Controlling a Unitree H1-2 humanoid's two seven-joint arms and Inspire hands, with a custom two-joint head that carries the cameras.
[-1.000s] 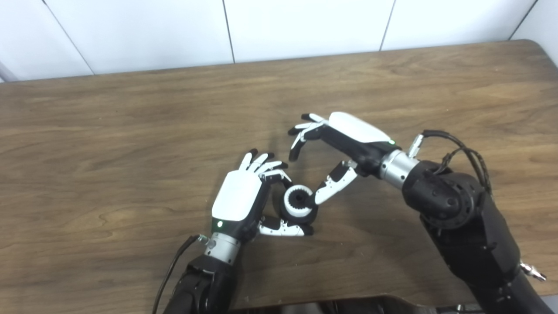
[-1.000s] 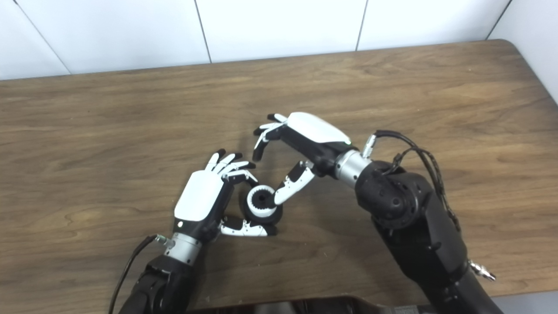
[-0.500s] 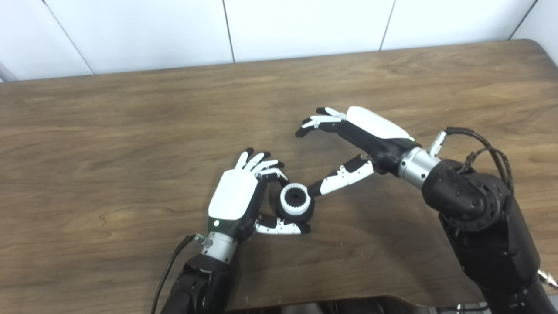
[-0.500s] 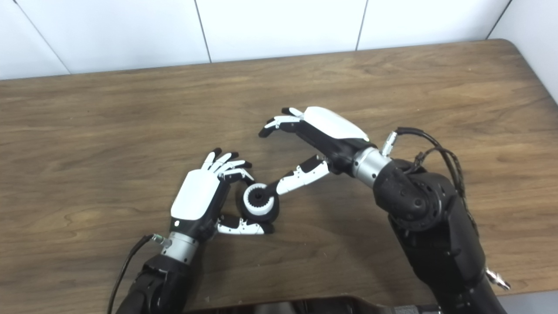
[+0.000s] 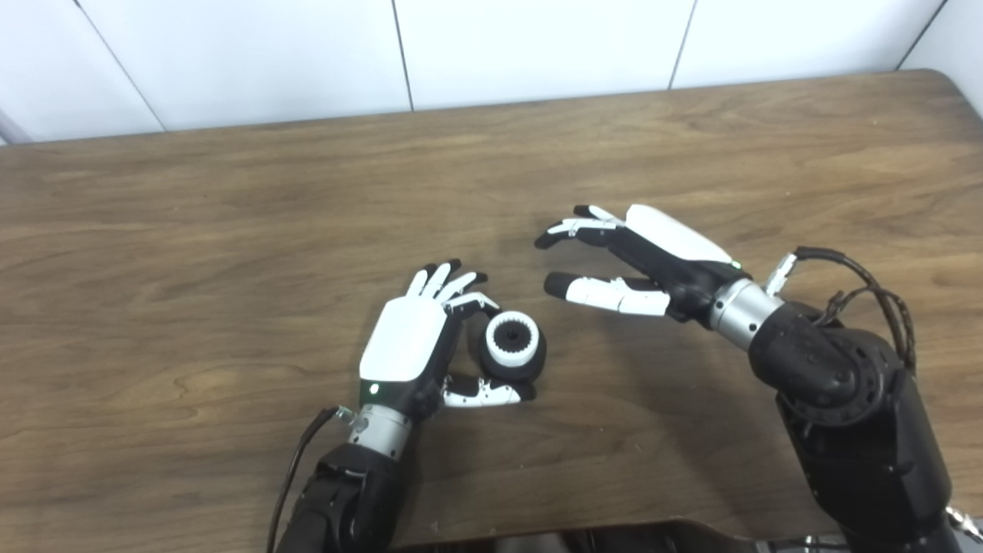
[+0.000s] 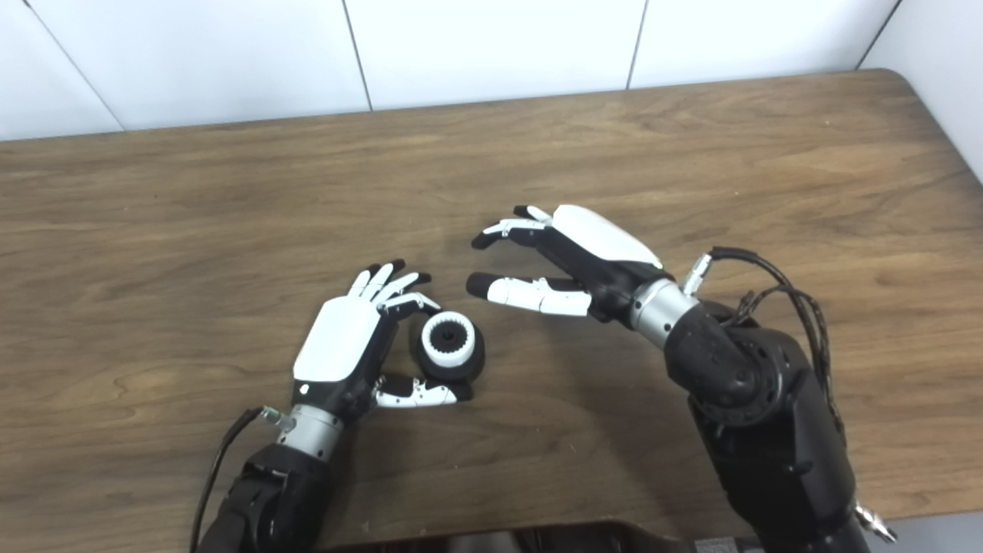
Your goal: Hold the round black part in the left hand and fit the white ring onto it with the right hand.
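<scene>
Moved: right hand (image 5: pixel 645 257) has drawn back from the white ring (image 5: pixel 512 342), fingers spread, empty.
Left hand (image 5: pixel 415 346): cradles the round black part (image 5: pixel 530 361) against the surface (image 5: pixel 230 230), steadying the seated ring.

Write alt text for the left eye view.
The left hand holds a round black part with a white ring seated on it, on a wooden table. The right hand hovers open, apart.

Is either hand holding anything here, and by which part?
The left hand holds the round black part by its side, between thumb and fingers, the white ring sitting on it. The right hand is open, empty.
</scene>
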